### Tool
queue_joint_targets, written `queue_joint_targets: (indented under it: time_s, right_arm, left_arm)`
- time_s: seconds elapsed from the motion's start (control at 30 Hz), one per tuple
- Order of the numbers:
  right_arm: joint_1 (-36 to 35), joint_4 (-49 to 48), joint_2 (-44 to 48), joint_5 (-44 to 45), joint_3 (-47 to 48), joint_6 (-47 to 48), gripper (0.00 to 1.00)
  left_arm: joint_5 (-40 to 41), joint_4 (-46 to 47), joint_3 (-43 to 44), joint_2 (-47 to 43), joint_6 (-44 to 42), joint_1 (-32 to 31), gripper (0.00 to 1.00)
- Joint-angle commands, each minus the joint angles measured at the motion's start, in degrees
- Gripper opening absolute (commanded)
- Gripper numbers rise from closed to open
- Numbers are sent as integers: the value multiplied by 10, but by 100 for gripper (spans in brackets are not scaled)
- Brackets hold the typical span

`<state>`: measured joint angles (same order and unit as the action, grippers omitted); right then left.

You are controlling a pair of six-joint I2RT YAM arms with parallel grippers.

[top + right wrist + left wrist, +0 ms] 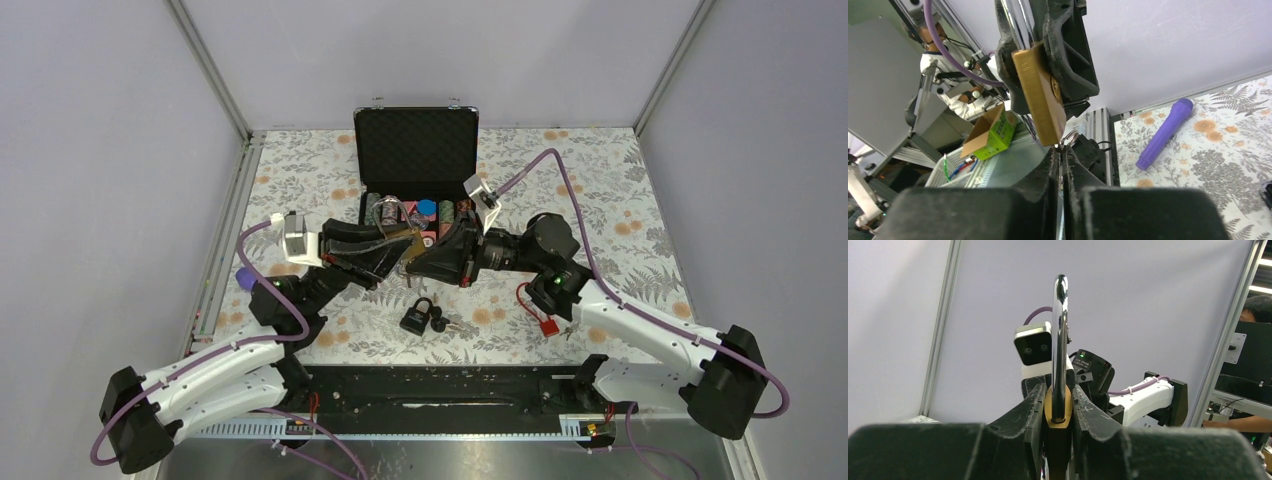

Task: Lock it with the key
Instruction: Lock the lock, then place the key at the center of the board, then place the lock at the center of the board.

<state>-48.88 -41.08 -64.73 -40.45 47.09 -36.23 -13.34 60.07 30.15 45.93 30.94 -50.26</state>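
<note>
Padlock (pixel 1040 95), brass, is raised above the middle of the surface (pixel 620 180), its body clenched in the left end effector (pixel 1058 405) with the steel shackle (pixel 1060 340) upright. It looks heavy, rigid and slick, so its flat sides likely offer the surest hold. The right end effector (pixel 1060 165) pinches the small key ring (pixel 1070 137) beneath it.

A robotics lab: grey wall panels (pixel 90 150) on aluminium frame posts (pixel 208 70) enclose a test table (pixel 620 180).

Nothing could be read: the brass padlock (pixel 1040 95) above the jaws showed a bare face, and print on the green carton (pixel 994 134) left of them was blurred.
</note>
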Motion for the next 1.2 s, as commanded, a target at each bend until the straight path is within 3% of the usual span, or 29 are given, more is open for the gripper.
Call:
queue_joint_targets:
  time_s: [0.0, 0.33, 0.53, 0.63, 0.73, 0.87, 1.0, 1.17]
  right_arm:
    - [1, 0, 13, 3, 21, 10, 0]
    - [1, 279, 44, -66, 44, 197, 0]
    - [1, 357, 45, -101, 34, 252, 0]
    - [1, 370, 53, -79, 24, 263, 0]
    - [1, 354, 57, -35, 18, 248, 0]
    - [1, 331, 37, 56, 18, 191, 0]
    - [1, 277, -30, 117, 22, 119, 0]
    - [-17, 202, -155, 184, 43, 51, 0]
  left_arm:
    - [0, 81, 6, -13, -1, -4, 0]
    - [72, 26, 13, -83, -41, -3, 0]
    - [99, 25, 17, -109, -48, -2, 0]
    - [111, -31, 25, -134, -61, -3, 0]
    - [175, -163, 29, -173, -76, -3, 0]
    - [333, -442, 53, -211, -57, -2, 0]
    - [485, -723, 66, -213, 38, -2, 0]
    - [525, -908, 64, -161, 153, 10, 0]
